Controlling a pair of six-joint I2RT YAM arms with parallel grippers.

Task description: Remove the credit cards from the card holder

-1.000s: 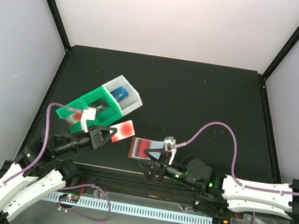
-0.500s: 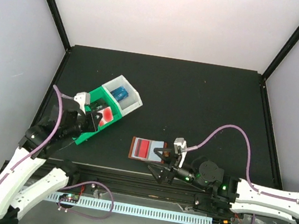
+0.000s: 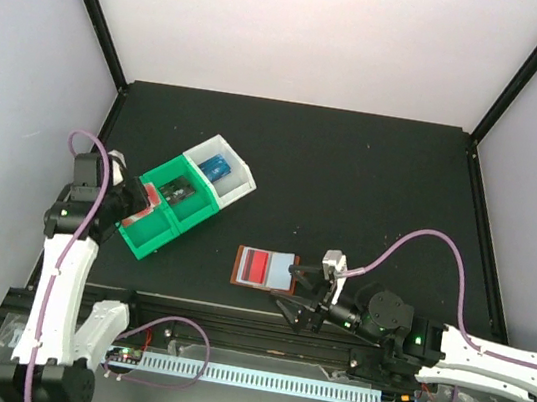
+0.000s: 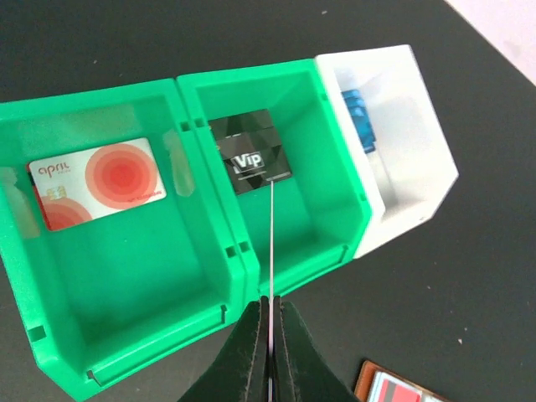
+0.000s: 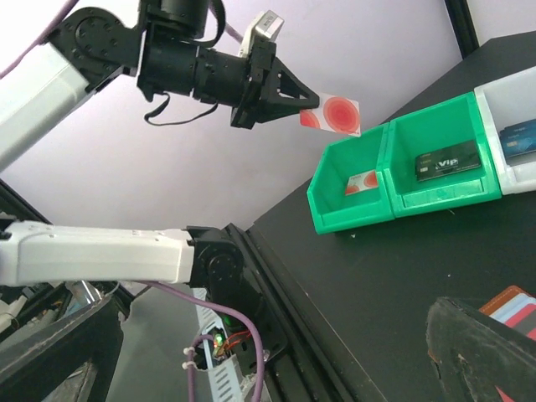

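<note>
My left gripper [image 4: 271, 306] is shut on a white card with red circles [image 5: 331, 113], seen edge-on in the left wrist view, held above the green bin [image 4: 205, 180]. A second red-and-white card [image 4: 96, 182] lies in the bin's left compartment and a dark card [image 4: 251, 152] in the middle one. A blue card [image 4: 360, 121] lies in the white compartment [image 3: 236, 184]. The brown card holder [image 3: 263, 268] lies open and flat with a red card in a pocket. My right gripper [image 3: 298, 288] is open and empty just right of the holder.
The bin stands at the table's left, slanting toward the back. Black frame rails [image 3: 231, 319] run along the near edge, with posts at the back corners. A purple cable [image 3: 404, 244] loops over the table behind the right arm.
My left gripper carried the red-circled card from beside the holder back left, over the bin's left end. My right gripper drew back right, off the holder.
</note>
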